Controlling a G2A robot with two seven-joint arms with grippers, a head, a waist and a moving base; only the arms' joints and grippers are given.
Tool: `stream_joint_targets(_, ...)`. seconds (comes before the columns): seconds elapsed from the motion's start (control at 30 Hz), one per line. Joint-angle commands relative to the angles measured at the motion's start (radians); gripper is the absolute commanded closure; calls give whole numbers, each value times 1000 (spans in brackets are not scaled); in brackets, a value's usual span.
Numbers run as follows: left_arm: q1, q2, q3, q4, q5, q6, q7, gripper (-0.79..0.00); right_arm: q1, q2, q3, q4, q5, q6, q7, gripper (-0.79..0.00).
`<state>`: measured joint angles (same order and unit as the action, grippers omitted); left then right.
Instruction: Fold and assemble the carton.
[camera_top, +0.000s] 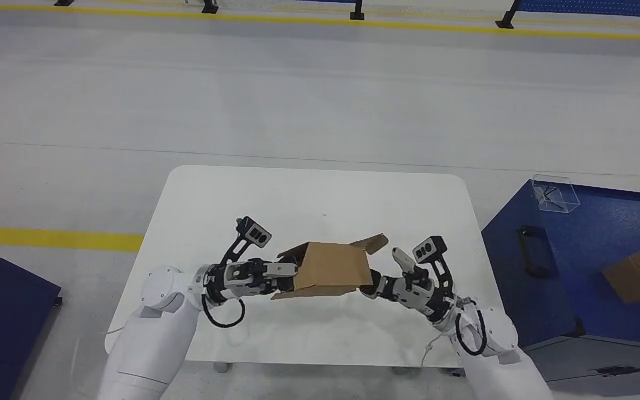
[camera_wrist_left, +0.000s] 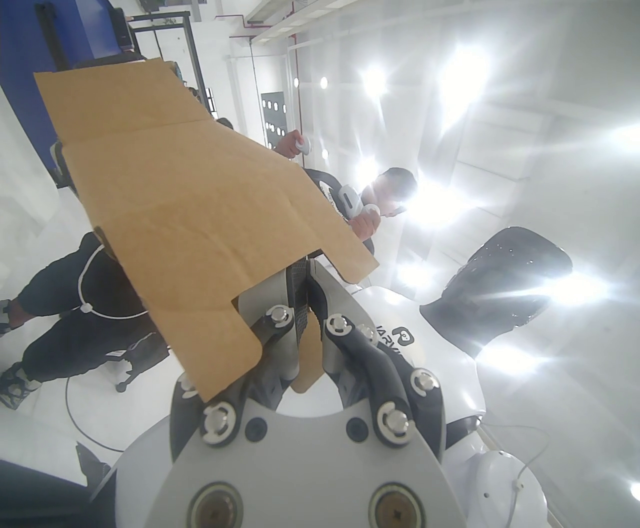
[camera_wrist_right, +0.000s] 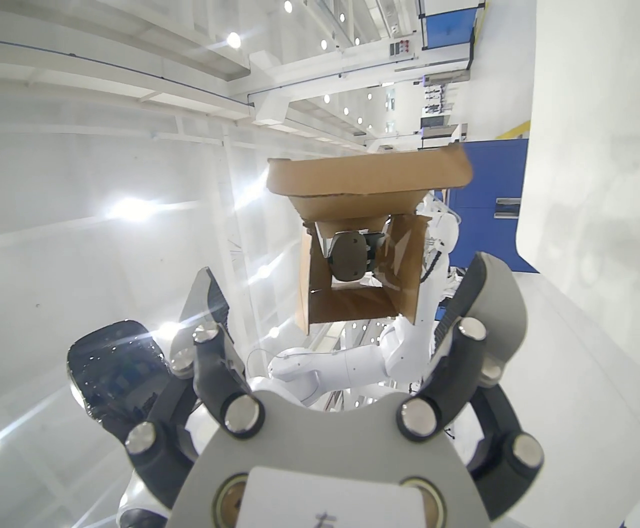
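The carton (camera_top: 325, 268) hangs above the desk (camera_top: 300, 200), one flap clamped in the left end effector (camera_wrist_left: 301, 280). The right end effector (camera_wrist_right: 344, 274), jaws apart, seems just short of it; contact unclear.

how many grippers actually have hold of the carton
1: the left gripper, shut on a flap at one end of the carton. The right gripper is open near the carton's other end, not touching it as far as its wrist view shows.
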<state>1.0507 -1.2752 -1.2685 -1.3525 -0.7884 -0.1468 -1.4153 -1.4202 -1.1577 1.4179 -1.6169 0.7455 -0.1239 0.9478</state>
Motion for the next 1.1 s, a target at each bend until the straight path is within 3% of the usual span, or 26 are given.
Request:
stream_joint_targets(0.0, -1, 1, 1, 2, 3, 0, 3, 0, -8, 3, 22, -14, 39, 15, 37, -785)
stream_joint_targets(0.23, -8, 1, 30, 15, 10, 12, 7, 0, -42, 12, 66, -79, 153, 99, 151, -785)
stream_joint_targets(0.57, 3, 4, 52, 6, -3, 14, -9, 0, -17, 5, -11, -48, 60, 65, 69, -779)
stream_joint_targets(0.67, 9, 5, 60, 2, -3, 21, -13, 0, -19, 4, -27, -56, 71, 70, 82, -730)
stream_joint_targets(0.7, 11, 5, 64, 2, -3, 20, -13, 0, -19, 3, -32, -57, 74, 76, 85, -705)
stream_joint_targets(0.73, 12, 5, 69, 2, -1, 22, -12, 0, -18, 3, -35, -58, 73, 76, 83, -372)
stream_joint_targets(0.83, 13, 5, 80, 5, 4, 18, -6, 0, -17, 2, -47, -55, 60, 74, 69, -46)
stream_joint_targets(0.87, 13, 5, 81, 6, 4, 17, -5, 0, -17, 2, -50, -55, 58, 72, 68, 0)
stream_joint_targets(1.07, 18, 9, 83, 4, 13, 19, 3, 0, -21, 3, -52, -57, 36, 61, 58, 0)
